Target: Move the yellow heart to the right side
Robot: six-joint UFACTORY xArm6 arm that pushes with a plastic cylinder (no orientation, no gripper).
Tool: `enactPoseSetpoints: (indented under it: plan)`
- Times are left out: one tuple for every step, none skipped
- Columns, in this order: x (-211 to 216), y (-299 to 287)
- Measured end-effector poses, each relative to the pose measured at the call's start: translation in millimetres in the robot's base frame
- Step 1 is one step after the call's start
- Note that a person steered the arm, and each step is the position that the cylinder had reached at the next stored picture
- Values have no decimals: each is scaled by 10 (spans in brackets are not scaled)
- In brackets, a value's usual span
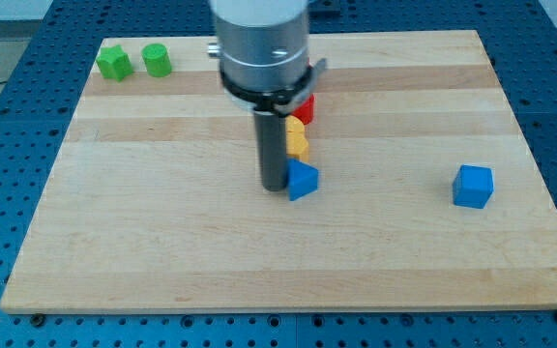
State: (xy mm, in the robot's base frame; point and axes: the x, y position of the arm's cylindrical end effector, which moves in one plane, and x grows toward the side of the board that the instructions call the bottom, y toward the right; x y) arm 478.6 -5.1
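Observation:
My tip (275, 186) rests on the board near its middle. A blue triangular block (303, 180) touches the tip on its right side. Just above that, two yellow blocks (298, 137) are stacked close together along the rod's right edge; they are partly hidden and I cannot tell which is the heart. A red block (307, 106) sits above them, partly hidden by the arm.
A blue cube (473, 186) sits at the view's right. Two green blocks, one star-like (114, 64) and one round (157, 60), sit at the top left corner. The wooden board (162, 242) lies on a blue perforated table.

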Motion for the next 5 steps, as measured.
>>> enactPoseSetpoints:
  plan:
    - [0, 452]
    - [4, 745]
    - [23, 703]
    - [55, 244]
    - [-85, -314]
